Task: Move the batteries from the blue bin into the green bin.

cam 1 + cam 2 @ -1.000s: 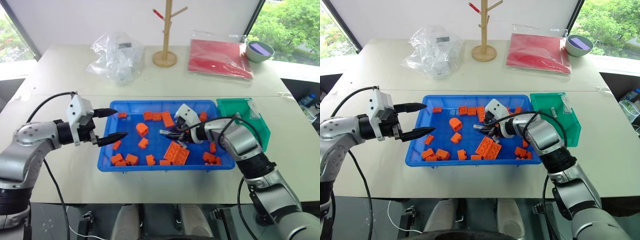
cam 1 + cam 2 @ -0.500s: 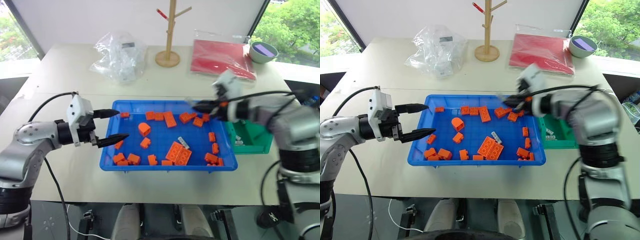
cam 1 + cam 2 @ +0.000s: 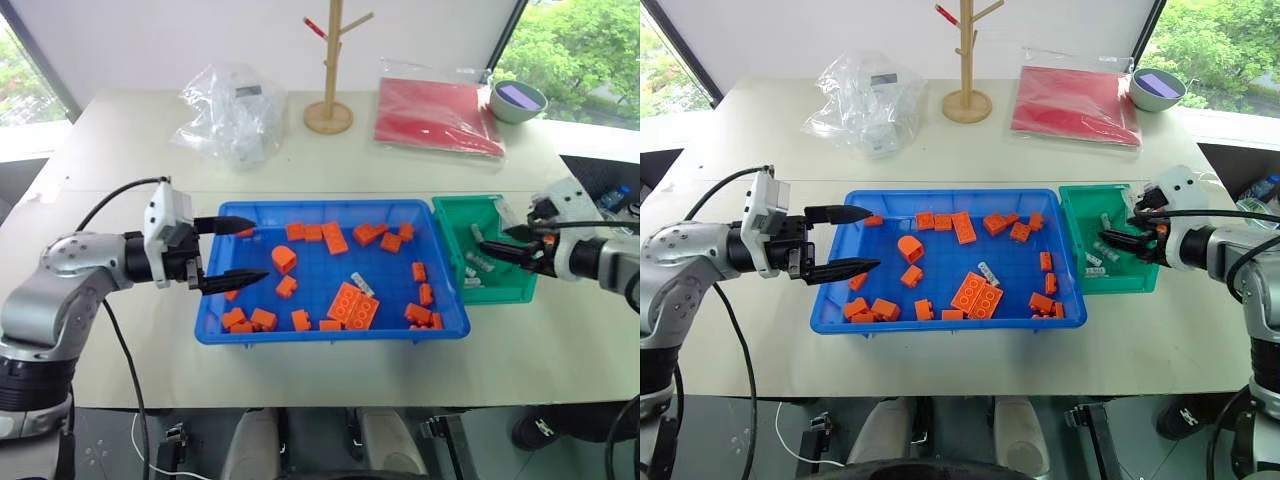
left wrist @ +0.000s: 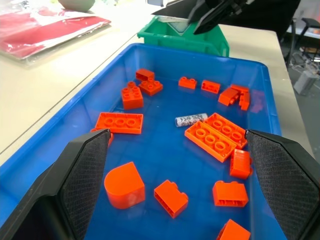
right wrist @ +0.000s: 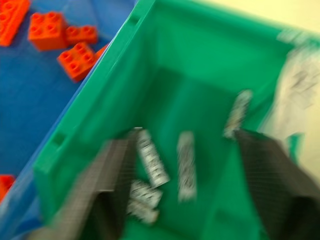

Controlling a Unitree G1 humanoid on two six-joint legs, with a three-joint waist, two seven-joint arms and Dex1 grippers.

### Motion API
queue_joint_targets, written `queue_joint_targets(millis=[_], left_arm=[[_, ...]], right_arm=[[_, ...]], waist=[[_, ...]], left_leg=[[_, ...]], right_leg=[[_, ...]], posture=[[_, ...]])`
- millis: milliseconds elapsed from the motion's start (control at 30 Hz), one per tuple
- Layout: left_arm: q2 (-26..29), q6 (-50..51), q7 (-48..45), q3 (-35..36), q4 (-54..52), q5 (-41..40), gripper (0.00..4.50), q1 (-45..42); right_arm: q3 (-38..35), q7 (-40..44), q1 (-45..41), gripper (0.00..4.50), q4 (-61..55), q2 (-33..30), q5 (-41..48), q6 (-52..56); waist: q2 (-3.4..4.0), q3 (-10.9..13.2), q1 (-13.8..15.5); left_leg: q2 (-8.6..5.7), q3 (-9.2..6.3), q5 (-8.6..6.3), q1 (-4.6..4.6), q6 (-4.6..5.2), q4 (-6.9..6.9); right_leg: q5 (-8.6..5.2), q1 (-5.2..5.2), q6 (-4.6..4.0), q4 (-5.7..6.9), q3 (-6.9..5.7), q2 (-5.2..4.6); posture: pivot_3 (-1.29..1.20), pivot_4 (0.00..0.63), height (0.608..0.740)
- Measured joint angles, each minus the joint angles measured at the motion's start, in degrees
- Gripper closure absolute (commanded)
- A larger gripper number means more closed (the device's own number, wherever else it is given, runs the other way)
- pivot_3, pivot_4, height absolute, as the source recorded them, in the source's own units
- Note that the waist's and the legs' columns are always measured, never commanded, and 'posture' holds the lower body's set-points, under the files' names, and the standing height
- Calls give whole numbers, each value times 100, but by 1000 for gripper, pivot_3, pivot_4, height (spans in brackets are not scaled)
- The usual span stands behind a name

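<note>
1. The right gripper hangs over the green bin with its jaws spread and nothing between them. That fits a drop: the batteries lying on the bin's floor look like the delivered ones.
2. The green bin sits touching the blue bin at its 3 o'clock side, likely so each carry is short.
3. One battery is left in the blue bin, near the middle, just beside the flat orange plate at about its 1 o'clock. It lies flat on its side.
4. The left gripper hovers wide open and empty over the blue bin's 9 o'clock edge, probably just waiting.
5. Textures: batteries are slim grey cylinders with printed wrap, likely to roll. Orange bricks are studded, hard plastic. Both bins are smooth, glossy plastic on a pale matte surface.
</note>
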Motion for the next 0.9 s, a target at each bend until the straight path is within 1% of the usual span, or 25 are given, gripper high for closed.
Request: queue_joint_targets(millis=[100,167,233,333,400,500,633,800,900], left_arm=[[-1,-16,-73,-37,4,10,0,-42],[-1,-39,-90,-98,5,26,0,-48],[-10,-49,-89,-145,6,49,0,-47],[-22,-60,-80,-150,1,58,0,-44],[-25,-73,-75,-151,-4,61,0,-25],[-33,-133,-73,-175,-7,117,0,35],[-71,-162,-53,-211,-9,136,0,38],[-73,-181,-23,-206,-15,139,0,61],[-73,-185,6,-206,-17,139,0,91]], right_arm=[[111,9,-590,397,-48,-13,74,-69],[263,54,-882,397,-341,22,278,58],[505,97,-1066,397,-758,211,581,318],[1122,66,-1025,397,-1304,536,890,665],[1466,-36,-898,397,-1445,704,927,743],[1978,-238,-712,397,-1487,878,804,676],[2530,-426,-689,397,-1286,1127,561,399],[2995,-567,-772,397,-801,1399,129,-13],[3154,-574,-810,397,-538,1512,-98,-262]], waist=[[1,0,-8],[0,0,2],[-1,0,10],[-1,1,20],[-1,1,45],[-2,0,36],[-2,0,30],[-2,0,25],[-2,0,27]], left_leg=[[1,0,0,0,0,0],[3,-6,0,0,0,-2],[6,-10,0,-2,0,-3],[5,-9,0,-6,0,-3],[3,-10,0,-7,0,1],[2,-6,0,-9,0,6],[-1,-7,0,-9,0,6],[1,-10,0,-8,0,5],[1,-9,0,-8,0,5]], right_leg=[[0,-2,0,0,0,1],[0,-1,-1,0,-3,3],[-1,0,0,0,-5,4],[0,-1,-1,-2,-4,-1],[0,4,-1,-7,-5,-5],[0,8,-1,-13,-3,-13],[0,6,0,-11,-6,-7],[0,5,0,-7,-8,0],[1,5,1,-8,-8,0]], posture=[[0,150,736],[0,150,736],[0,150,736],[0,150,736],[0,150,736],[0,150,736],[0,150,736],[0,150,736],[0,150,736]])
